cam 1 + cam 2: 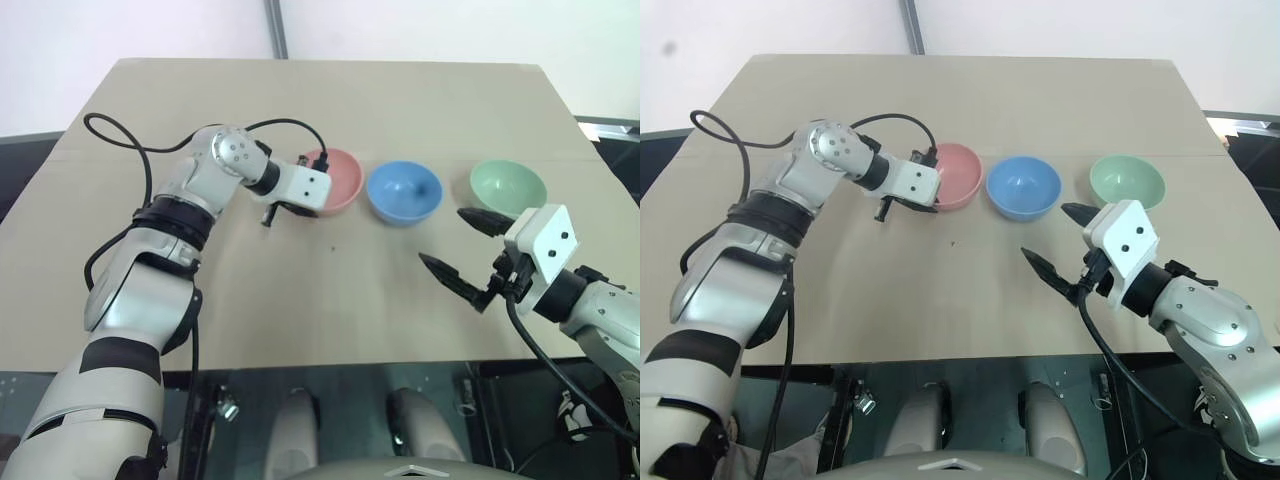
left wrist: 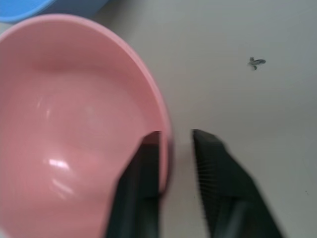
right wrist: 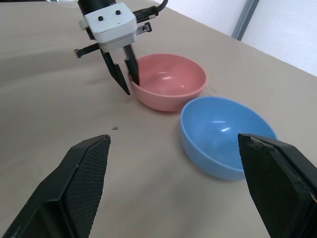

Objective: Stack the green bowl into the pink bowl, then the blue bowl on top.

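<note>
Now I see my left gripper [image 3: 126, 74] at the pink bowl [image 1: 335, 180], with one finger [image 2: 143, 183] inside the bowl and the other finger [image 2: 218, 183] outside, so the near rim sits between them. The fingers are slightly open around this rim; the wall of the bowl is not pinched, and the bowl rests on the table [image 1: 330, 290].

The three bowls stand in one row across the middle of the table, closer to the far edge than to the near edge. The pink bowl is near the middle of the table, the blue bowl [image 1: 404, 191] is to the right of it, and the green bowl [image 1: 509, 186] is toward the right edge. Pink and blue are just beside each other with a small gap; green is a little more apart from blue. All three are upright and empty, none is stacked yet.

My right gripper [image 1: 465, 250] hangs above the table near the right edge, in front of the green bowl and apart from it. Its two black fingers are spread wide and they hold nothing.

A small dark speck [image 1: 333, 249] lies on the table in front of the pink bowl.
</note>
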Available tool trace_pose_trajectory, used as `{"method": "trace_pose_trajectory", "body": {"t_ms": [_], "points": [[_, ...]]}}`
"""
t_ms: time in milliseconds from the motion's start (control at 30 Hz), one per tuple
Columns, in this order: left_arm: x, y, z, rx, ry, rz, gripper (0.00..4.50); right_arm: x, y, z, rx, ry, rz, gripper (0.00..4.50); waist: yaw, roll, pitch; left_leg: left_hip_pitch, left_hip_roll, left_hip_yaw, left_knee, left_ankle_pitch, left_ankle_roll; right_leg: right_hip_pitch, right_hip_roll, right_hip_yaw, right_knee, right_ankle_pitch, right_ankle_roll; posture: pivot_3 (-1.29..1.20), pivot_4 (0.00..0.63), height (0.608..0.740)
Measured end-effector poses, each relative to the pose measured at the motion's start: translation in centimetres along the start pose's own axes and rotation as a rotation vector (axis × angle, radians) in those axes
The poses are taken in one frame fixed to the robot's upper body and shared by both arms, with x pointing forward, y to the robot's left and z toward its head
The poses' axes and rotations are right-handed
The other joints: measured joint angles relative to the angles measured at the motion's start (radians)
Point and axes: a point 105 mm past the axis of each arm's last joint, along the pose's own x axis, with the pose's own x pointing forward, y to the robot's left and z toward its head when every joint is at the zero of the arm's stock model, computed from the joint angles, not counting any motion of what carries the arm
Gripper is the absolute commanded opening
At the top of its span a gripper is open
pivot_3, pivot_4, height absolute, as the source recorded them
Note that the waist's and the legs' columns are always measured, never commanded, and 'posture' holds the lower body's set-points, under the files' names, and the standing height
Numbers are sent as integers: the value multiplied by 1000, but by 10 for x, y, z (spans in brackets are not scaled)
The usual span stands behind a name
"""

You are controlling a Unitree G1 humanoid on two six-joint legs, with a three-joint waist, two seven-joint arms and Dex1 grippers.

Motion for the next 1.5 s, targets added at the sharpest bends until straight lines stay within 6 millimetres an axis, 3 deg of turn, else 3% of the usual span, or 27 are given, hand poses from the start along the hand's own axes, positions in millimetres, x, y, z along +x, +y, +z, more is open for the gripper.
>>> {"method": "trace_pose_trajectory", "body": {"t_ms": [200,300,400,567,667,833,1000,1100,1167,1267,1500], "points": [[-7,-22,8,37,-83,-70,27,1,-4,1,-10,-8,-6,4500,-8,0,0,0,0,0,0,0,0,0,0,0,1,0,0,0,150,740],[-27,-50,25,89,-161,-148,27,3,-9,-1,-5,-8,-4,4500,-4,1,0,0,0,-1,1,0,0,0,0,-1,2,0,0,0,150,740],[-36,-63,32,126,-160,-169,27,3,-9,0,-4,-14,2,4500,-1,1,0,0,0,-1,3,0,0,1,0,-1,3,0,0,0,150,740],[-27,-78,39,169,-165,-194,27,4,-12,-3,4,-12,-3,4500,5,1,0,1,0,-1,10,0,0,2,0,-1,8,0,0,0,150,740],[-22,-80,39,186,-159,-195,881,3,-12,-5,6,-3,-5,4500,5,1,0,2,0,-2,10,0,0,2,0,-1,11,0,0,0,150,740],[-16,-75,45,223,-168,-150,3191,1,-11,-10,17,16,-5,4500,5,1,0,2,0,-1,10,0,0,2,0,-1,11,0,0,0,150,740],[-29,-65,55,119,-220,-87,3191,1,-12,-12,18,25,-10,4500,-1,1,0,2,0,-2,11,0,0,2,0,-1,12,0,0,0,150,740],[-61,-63,60,-20,-274,-56,3191,3,-26,-22,5,73,-45,4500,-10,1,0,3,0,-1,10,0,0,2,0,0,13,-1,0,0,150,740],[-91,-59,67,-191,-415,14,3191,9,-52,-39,-20,153,-108,4500,-13,1,1,4,0,0,11,0,0,2,0,1,14,-1,0,0,150,740],[-113,-61,73,-297,-527,88,3191,21,-76,-61,-23,224,-138,4500,-8,1,1,5,0,0,11,0,0,2,0,0,14,-1,0,0,150,740],[-83,-88,75,-428,-557,115,3191,50,-126,-82,-84,324,-164,4500,-5,3,3,4,0,0,10,0,0,1,0,1,14,-1,0,0,150,740]]}}
